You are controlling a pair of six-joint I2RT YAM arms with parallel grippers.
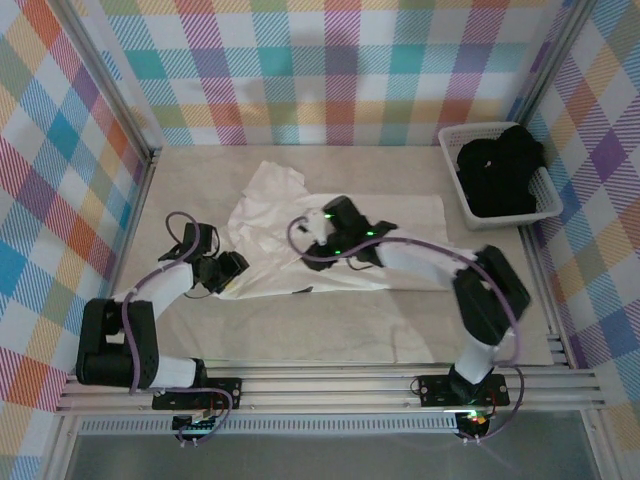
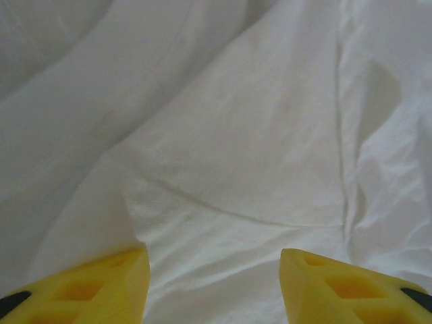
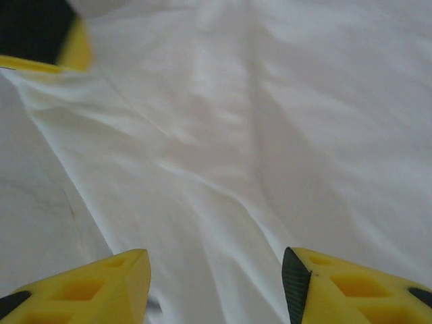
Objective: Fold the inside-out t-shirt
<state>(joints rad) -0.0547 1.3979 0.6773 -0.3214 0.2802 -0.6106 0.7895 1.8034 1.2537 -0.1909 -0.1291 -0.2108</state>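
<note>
The white t-shirt (image 1: 340,240) lies spread and rumpled on the middle of the table, one sleeve (image 1: 275,180) sticking out toward the back left. My left gripper (image 1: 228,270) sits low at the shirt's near left edge. In the left wrist view its yellow fingers (image 2: 108,287) stand wide apart, open over wrinkled cloth (image 2: 236,155). My right gripper (image 1: 318,228) is over the shirt's middle, pointing left. It is open too (image 3: 216,263), with a ridge of cloth (image 3: 223,182) running between the fingers. A yellow and black tip (image 3: 47,40) shows at the upper left.
A white plastic basket (image 1: 456,170) holding a black garment (image 1: 505,165) stands at the back right corner. Checked walls close in the table on three sides. Bare tabletop (image 1: 300,330) lies between the shirt and the arm bases.
</note>
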